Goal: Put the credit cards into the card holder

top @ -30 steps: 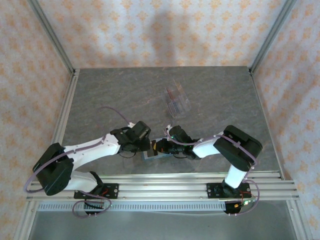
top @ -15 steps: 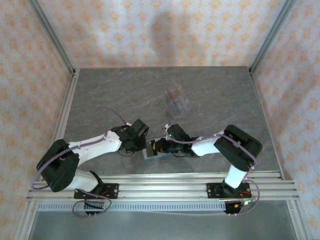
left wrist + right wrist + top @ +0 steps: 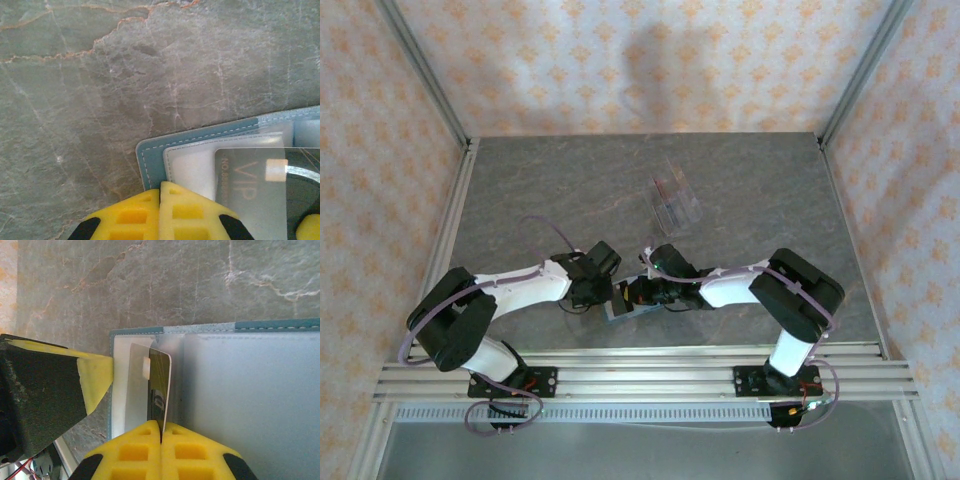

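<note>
Change noted: over the last second the left fingers (image 3: 172, 207) went from part-open to pressed together. In the top view the left arm's elbow swung in toward its base, while the right arm barely moved.

The left fingers now sit at the corner of the teal card holder (image 3: 149, 157), with their tips overlapping its stitched edge. I read this as pinning the holder to the desk (image 3: 550, 180), not gripping it. If so, the holder is braced for insertion.

The right fingers (image 3: 175, 442) are pressed together, and the near end of the credit card (image 3: 160, 375) runs into the seam between them, so they appear to pinch it. The card reaches away from them over the holder's clear sleeve, near the edge the left fingers hold. I cannot tell whether it is inside the pocket or lying on top. In the left wrist view its VIP face lies just beside the left fingertips.
</note>
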Tool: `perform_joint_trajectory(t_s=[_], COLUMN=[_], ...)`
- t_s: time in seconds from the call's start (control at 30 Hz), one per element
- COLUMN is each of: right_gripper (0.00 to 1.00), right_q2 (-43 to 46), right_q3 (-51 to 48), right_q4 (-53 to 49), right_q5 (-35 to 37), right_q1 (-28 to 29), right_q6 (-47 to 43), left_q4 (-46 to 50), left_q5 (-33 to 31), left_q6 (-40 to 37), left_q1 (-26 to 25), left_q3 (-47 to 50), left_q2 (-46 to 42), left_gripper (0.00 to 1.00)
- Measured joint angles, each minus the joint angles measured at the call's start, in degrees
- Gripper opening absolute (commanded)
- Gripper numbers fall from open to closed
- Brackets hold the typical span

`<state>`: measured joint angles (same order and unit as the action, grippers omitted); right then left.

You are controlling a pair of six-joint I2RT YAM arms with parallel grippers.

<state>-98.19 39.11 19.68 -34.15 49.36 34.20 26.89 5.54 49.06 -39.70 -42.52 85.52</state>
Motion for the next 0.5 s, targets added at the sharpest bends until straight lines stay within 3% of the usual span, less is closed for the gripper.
perform_joint_trajectory(t_s=[0.5], right_gripper=[0.00], right_q2=[-2.69], right_q3=[2.51], right_q4=[-0.81], right_q5=[-3.04], right_q1=[-0.02], right_q6=[-1.01], left_q4=[-1.36], left_q5=[0.00], left_q6=[0.46], left_q1=[0.00], left_q3=[1.03], left_q2=[-0.35], left_gripper=[0.01])
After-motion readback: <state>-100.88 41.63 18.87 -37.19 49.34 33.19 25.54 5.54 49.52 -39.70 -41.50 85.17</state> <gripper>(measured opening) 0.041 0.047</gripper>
